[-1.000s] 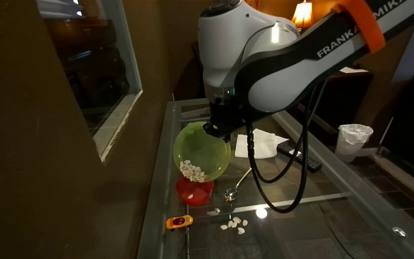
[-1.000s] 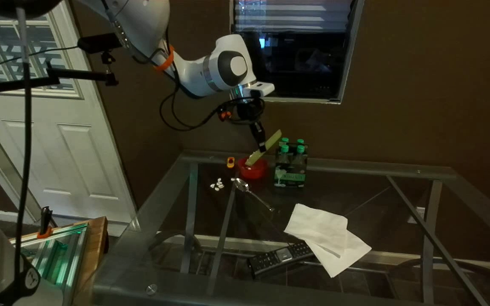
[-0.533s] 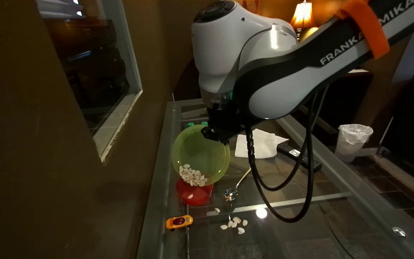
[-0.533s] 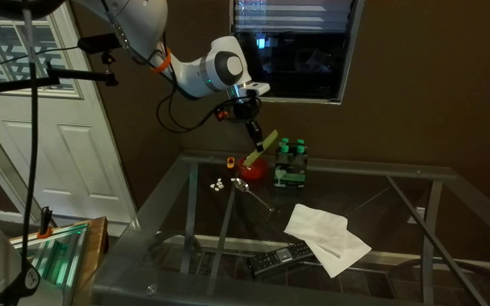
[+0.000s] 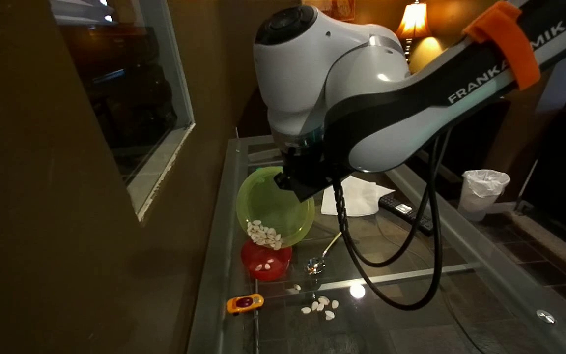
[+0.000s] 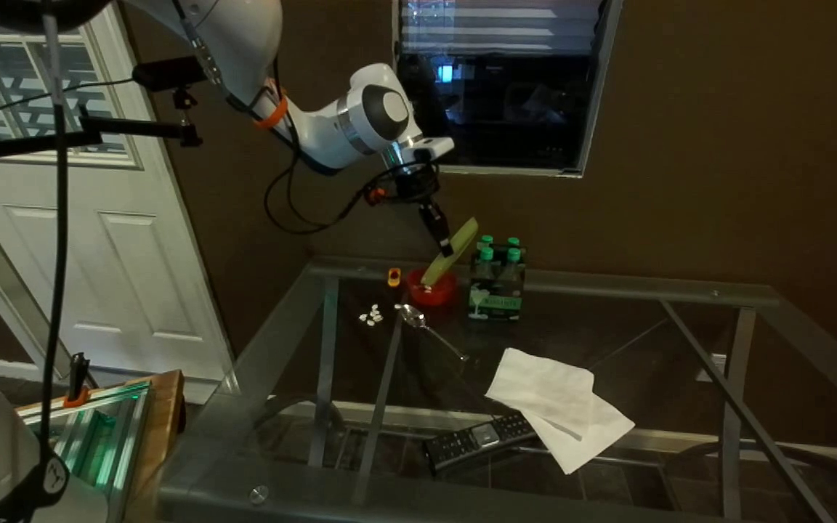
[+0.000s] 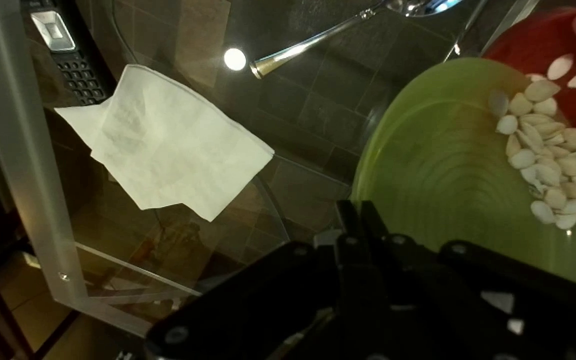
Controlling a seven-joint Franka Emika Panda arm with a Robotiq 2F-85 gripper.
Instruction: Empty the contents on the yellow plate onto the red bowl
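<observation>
Yellow-green plastic, judging by its faint translucence: the yellow plate [image 7: 433,170] hangs tilted over the red bowl [image 5: 281,260], its low edge above or against the bowl's rim, which of the two I can't tell. Pale seeds [image 7: 553,160] (pumpkin, by the look of them) crowd that low edge; only a few lie in the bowl, and some loose seeds [image 5: 321,305] rest on the glass worktop [image 5: 376,324] nearby. The fingers [image 7: 347,217] are pinched narrow on the plate's rim, one either side, across from the heap.

That seems a sound place to hold: it leaves the pouring edge free. I'd expect the plate to be light, fairly stiff and slick, so a hold at a single spot could let it swivel as the weight shifts. The seeds should be feather-light and dry, clinging in a clump, then sliding all at once; a steeper tilt, taken slowly, looks called for.
</observation>
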